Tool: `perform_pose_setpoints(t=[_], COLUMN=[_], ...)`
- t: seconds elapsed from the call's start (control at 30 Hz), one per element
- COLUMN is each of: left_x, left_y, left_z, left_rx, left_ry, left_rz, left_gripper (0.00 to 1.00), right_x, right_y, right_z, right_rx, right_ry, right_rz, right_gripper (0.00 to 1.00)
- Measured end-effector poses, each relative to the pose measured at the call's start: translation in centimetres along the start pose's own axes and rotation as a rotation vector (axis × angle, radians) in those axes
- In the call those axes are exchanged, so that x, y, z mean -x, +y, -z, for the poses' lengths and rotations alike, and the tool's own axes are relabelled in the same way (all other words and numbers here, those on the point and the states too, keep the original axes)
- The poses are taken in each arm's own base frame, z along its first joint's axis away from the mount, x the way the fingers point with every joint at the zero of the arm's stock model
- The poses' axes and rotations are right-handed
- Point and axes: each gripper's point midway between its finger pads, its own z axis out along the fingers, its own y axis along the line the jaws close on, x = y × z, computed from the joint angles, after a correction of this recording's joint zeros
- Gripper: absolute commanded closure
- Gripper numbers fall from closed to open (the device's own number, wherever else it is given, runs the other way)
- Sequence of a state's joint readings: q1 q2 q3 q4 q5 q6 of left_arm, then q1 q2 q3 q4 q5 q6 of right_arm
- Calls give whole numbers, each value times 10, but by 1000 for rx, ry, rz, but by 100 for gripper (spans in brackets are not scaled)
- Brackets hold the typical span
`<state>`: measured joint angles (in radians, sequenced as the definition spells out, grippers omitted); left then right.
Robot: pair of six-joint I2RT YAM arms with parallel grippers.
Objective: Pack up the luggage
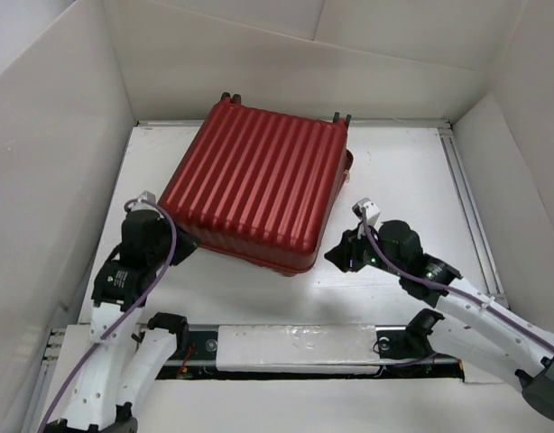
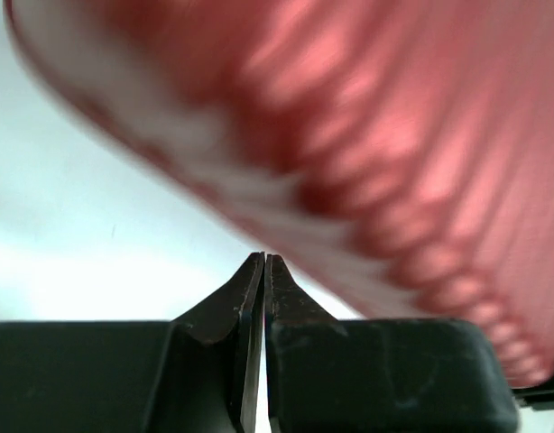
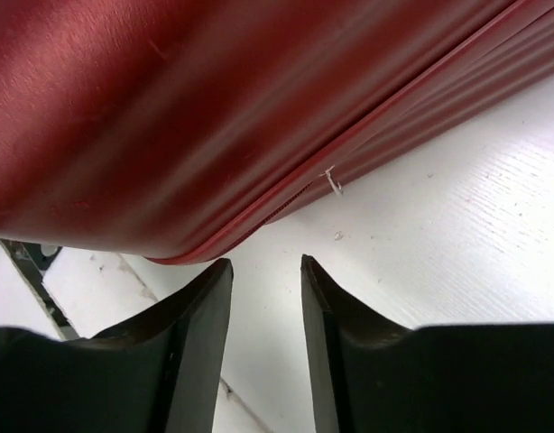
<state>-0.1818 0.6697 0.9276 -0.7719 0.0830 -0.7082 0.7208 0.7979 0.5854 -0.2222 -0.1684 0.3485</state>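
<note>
The luggage (image 1: pixel 254 185) is a dark red ribbed hard-shell suitcase lying closed on the white table, its wheels at the far edge. My left gripper (image 1: pixel 189 242) is shut and empty, its tips at the suitcase's near left corner; in the left wrist view the gripper (image 2: pixel 263 260) sits just under the blurred red shell (image 2: pixel 367 135). My right gripper (image 1: pixel 336 255) is open and empty, just right of the suitcase's near right corner. In the right wrist view the gripper (image 3: pixel 266 263) points at the zipper seam (image 3: pixel 286 194), with a small metal zipper pull (image 3: pixel 332 180) nearby.
White walls enclose the table (image 1: pixel 403 180) on the left, back and right. A metal rail (image 1: pixel 466 198) runs along the right side. A taped strip and slot (image 1: pixel 295 347) lie at the near edge between the arm bases.
</note>
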Motion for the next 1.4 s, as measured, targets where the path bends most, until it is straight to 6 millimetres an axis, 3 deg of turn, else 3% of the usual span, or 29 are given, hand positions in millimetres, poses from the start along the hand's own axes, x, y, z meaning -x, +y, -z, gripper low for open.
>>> perform_pose_setpoints(t=[0.13,0.27,0.33,0.37,0.47,0.57,0.7,0.87,1.2,1.4], left_x=[-43,-83,-95,-98,-97,-92,-106,-104,-111,-108], left_y=[32,48,52,53,46,32,39,34,20,14], left_z=[-9,-21,-33,-37,-52,-64,-86,-100,-106,-104], left_rx=[49,34,28,25,-32,-131,-160,-243,-399,-450], left_ry=[94,189,225,228,200,171,187,153,168,147], left_rz=[75,156,202,222,288,338,385,391,347,318], left_gripper=[94,86,80,72,63,63,63,61,63,64], right_x=[-5,-2,-2,-3,-6,-7,-5,-14,-40,-40], right_y=[0,4,4,2,-11,-27,-35,-35,-48,-48], right_z=[-4,-10,-14,-16,-23,-31,-37,-45,-59,-64], right_rx=[30,64,77,77,61,41,50,84,82,79], right_ry=[-36,-63,-76,-84,-98,-97,-125,-125,-115,-148], right_rz=[6,13,16,19,9,-9,-9,2,38,91], right_gripper=[52,49,55,56,61,63,63,54,56,53])
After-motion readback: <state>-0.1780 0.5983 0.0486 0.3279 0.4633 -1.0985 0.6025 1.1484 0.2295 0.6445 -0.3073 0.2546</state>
